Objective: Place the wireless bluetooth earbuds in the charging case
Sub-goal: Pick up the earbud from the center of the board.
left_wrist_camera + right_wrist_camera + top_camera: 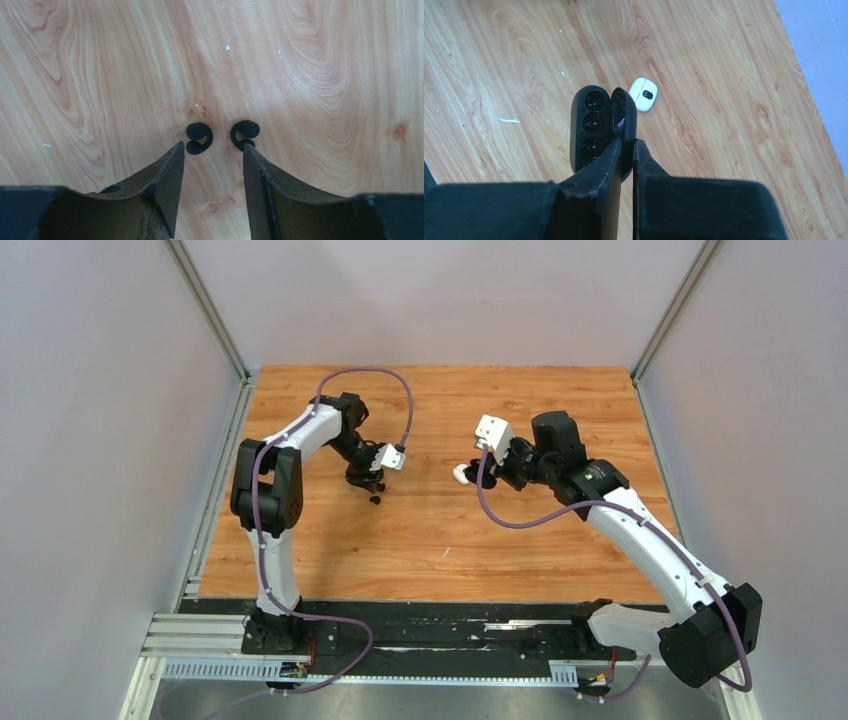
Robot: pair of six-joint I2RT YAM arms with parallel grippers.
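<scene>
Top view: both arms reach from the near edge out to mid-worktop (430,540), one on each half.

Left half: left fingers (170,175) point down at the wood, spread apart, gripping nothing. Two black earbuds (199,137) lie side by side on the worktop just past the fingertips, one ahead of each tip, close together but not touching each other. One sits right at a fingertip; can't tell if it touches.

Right half: right fingers (619,152) are nearly together, clamped on the end of the black case (591,120). The case is open, lid swung out beside the body, round sockets facing the wrist camera.

Just past the case a small white pod (643,93) with a dark patch lies on the worktop, apart from the case and well right of the earbuds.
</scene>
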